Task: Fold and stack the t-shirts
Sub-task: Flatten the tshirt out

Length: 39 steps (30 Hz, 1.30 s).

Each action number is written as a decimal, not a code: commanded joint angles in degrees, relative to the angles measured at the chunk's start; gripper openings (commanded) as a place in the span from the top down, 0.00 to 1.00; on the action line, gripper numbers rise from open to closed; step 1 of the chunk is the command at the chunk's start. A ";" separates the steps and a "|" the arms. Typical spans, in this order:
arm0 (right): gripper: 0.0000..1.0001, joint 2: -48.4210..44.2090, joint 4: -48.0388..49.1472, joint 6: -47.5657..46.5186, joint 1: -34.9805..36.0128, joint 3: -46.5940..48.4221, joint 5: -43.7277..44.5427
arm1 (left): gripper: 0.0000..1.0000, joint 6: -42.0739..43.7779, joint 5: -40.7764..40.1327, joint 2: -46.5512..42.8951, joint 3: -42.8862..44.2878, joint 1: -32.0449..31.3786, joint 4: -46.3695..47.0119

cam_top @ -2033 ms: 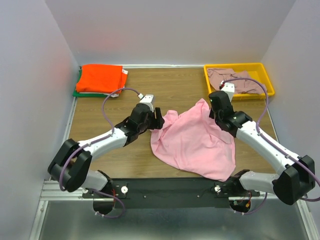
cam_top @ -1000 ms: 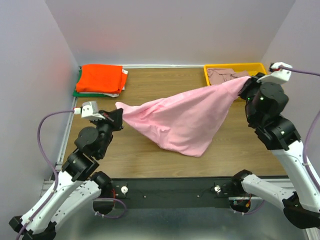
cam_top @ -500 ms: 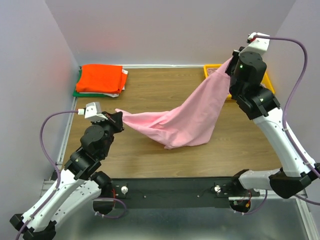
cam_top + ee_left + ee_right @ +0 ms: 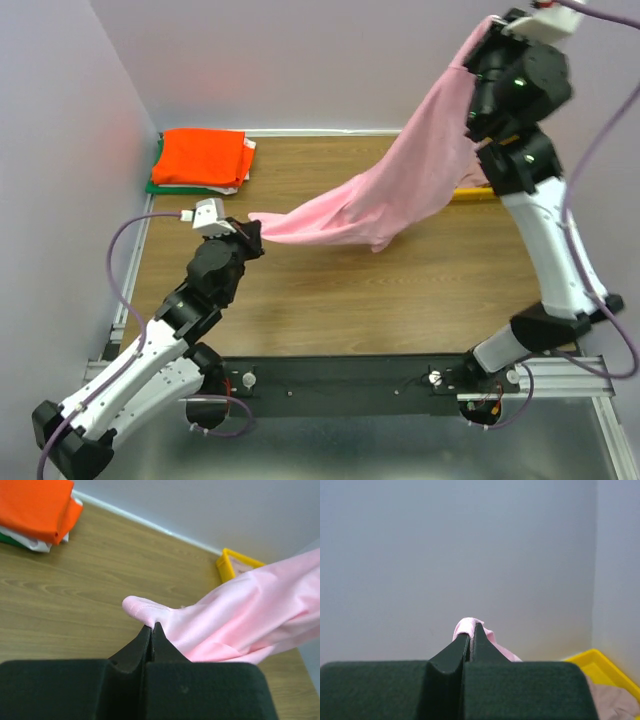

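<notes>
Right wrist, unlike top external: mauve t-shirt (image 4: 616, 698) in yellow tray (image 4: 590, 658)

Brown wood-grain worktop (image 4: 330, 300), white strip (image 4: 320, 132) along its far edge. 2 things sit on it directly. Far-left corner: 1 folded stack (image 4: 205, 170), orange tee (image 4: 195, 150) on top, a white layer (image 4: 50, 542) under it, green tee (image 4: 152, 187) at the bottom with only its edge showing. Far-right corner: yellow tray (image 4: 229, 562), mostly hidden in the top view, mauve tee (image 4: 615, 700) bunched inside. Stack and tray are well apart. Mid-worktop, the pink tee (image 4: 420, 170) sags low over the wood; can't tell if its lowest fold touches.
</notes>
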 commanded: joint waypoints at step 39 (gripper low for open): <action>1.00 4.07 2.60 -1.64 -2.52 -4.99 -12.70 | 1.00 -1.96 -0.41 -8.31 -4.63 0.91 8.35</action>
